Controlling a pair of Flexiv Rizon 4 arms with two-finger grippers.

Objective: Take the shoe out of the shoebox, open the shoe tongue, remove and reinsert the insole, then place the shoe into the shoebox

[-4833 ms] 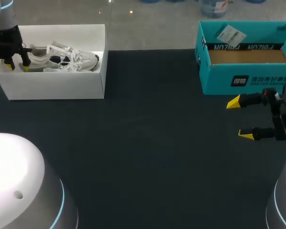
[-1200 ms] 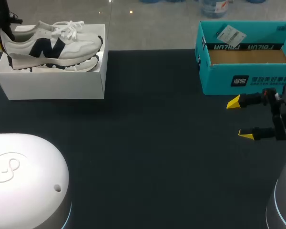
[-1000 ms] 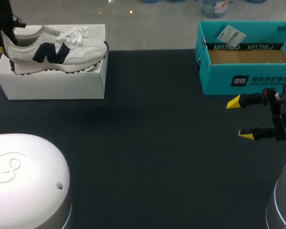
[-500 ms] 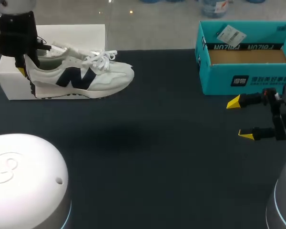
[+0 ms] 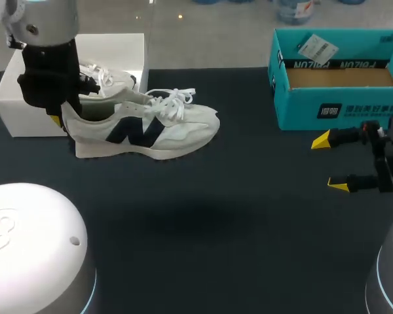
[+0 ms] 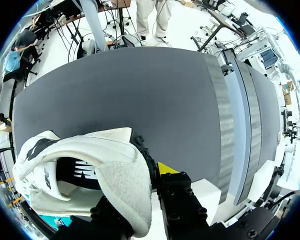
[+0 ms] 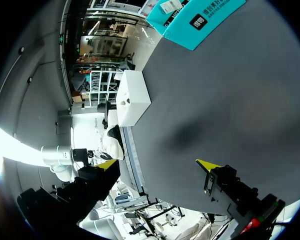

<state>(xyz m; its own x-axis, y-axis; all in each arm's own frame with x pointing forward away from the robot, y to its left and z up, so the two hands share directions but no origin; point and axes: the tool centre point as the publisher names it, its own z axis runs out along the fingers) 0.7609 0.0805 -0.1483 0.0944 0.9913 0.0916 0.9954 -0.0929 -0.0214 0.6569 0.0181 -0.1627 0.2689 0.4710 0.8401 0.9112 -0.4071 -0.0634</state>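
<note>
A white shoe (image 5: pixel 144 127) with a dark side logo hangs above the dark table, just right of the white shoebox (image 5: pixel 111 49). My left gripper (image 5: pixel 59 119) is shut on its heel, and the toe points right. In the left wrist view the shoe's heel collar (image 6: pixel 120 175) sits between the fingers, with one yellow tip (image 6: pixel 166 168) showing beside it. My right gripper (image 5: pixel 329 163) stands open and empty in front of the teal box. The right wrist view shows its two yellow tips (image 7: pixel 207 164) wide apart over bare table.
A second white shoe (image 5: pixel 114 78) lies inside the white shoebox. A teal box (image 5: pixel 334 108) with a brown floor stands at the back right, also seen as the teal box (image 7: pixel 200 20) in the right wrist view. Dark table (image 5: pixel 216 229) stretches between the arms.
My left arm has lifted the shoe out of the white shoebox and carried it right and toward the front. The right arm has not moved.
</note>
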